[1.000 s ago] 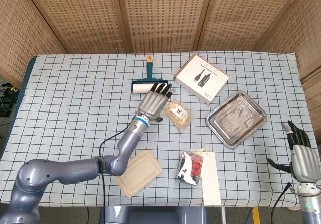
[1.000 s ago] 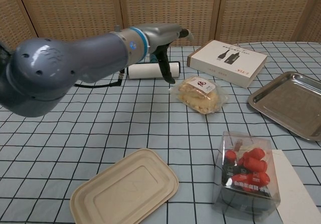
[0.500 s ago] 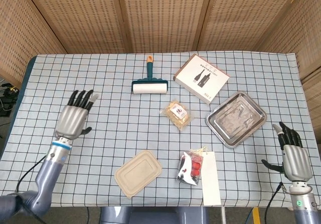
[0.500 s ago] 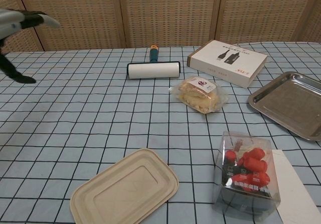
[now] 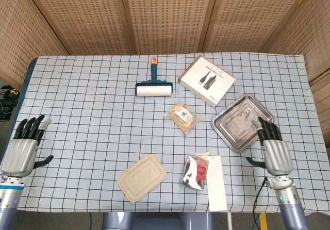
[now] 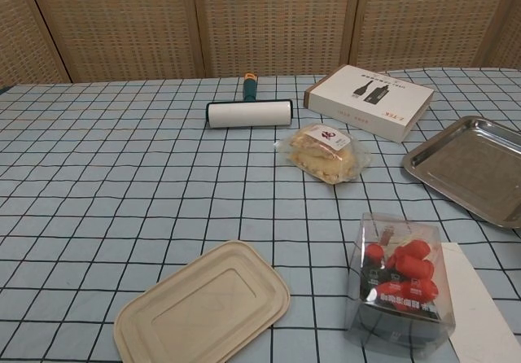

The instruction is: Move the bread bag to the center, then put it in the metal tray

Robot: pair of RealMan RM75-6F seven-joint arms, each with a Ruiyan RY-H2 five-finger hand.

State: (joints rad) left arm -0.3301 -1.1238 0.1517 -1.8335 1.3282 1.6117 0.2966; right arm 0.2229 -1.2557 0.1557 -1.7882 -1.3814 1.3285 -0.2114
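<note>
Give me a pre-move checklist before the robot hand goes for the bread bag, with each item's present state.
1. Bread bag free to grasp: ok. It lies on the cloth near the table's middle and no hand touches it.
2. Metal tray ready to receive: ok. Nothing lies in it.
3. Right robot hand free: ok. Fingers apart, holding nothing, at the tray's near edge.
4. Left robot hand out of the way: ok. It is at the table's far left edge, holding nothing.
5. Path from bag to tray: ok. Bare cloth lies between; the white box sits behind that line.
6. Right hand clear of the tray rim: cannot tell.
</note>
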